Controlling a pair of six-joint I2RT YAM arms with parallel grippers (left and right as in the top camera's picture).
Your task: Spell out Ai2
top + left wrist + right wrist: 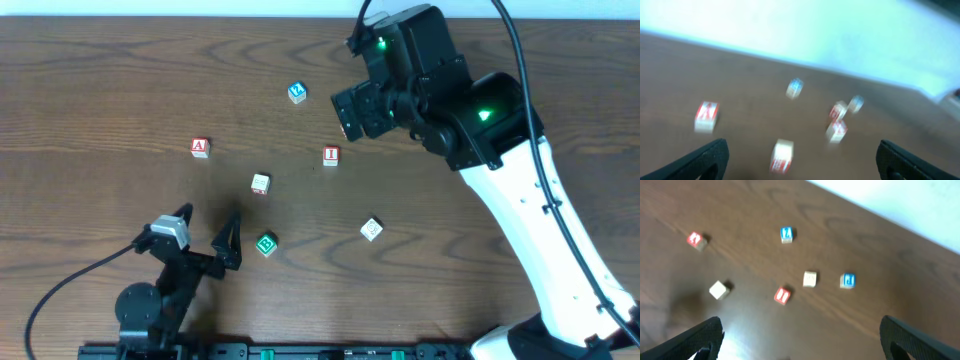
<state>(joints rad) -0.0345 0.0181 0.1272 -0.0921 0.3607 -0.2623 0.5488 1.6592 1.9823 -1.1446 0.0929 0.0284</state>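
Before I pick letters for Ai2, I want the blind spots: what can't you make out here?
Left wrist: motion blur smears every letter, even the red block.
Overhead: cream block and white block faces too small to read.
Right wrist: right claw cut off by bottom edge.

You are viewing eight letter blocks lying on one table [80, 90]. By face colour, you are counting two red ones, the A block [200, 147] and the I block [331, 155], two blue blocks [297, 93], one green block [266, 244], and three pale ones, including the central pale block [260, 183] and the tilted pale block [371, 229]. You are also viewing two arms, the left arm [160, 290] and the right arm [520, 190].
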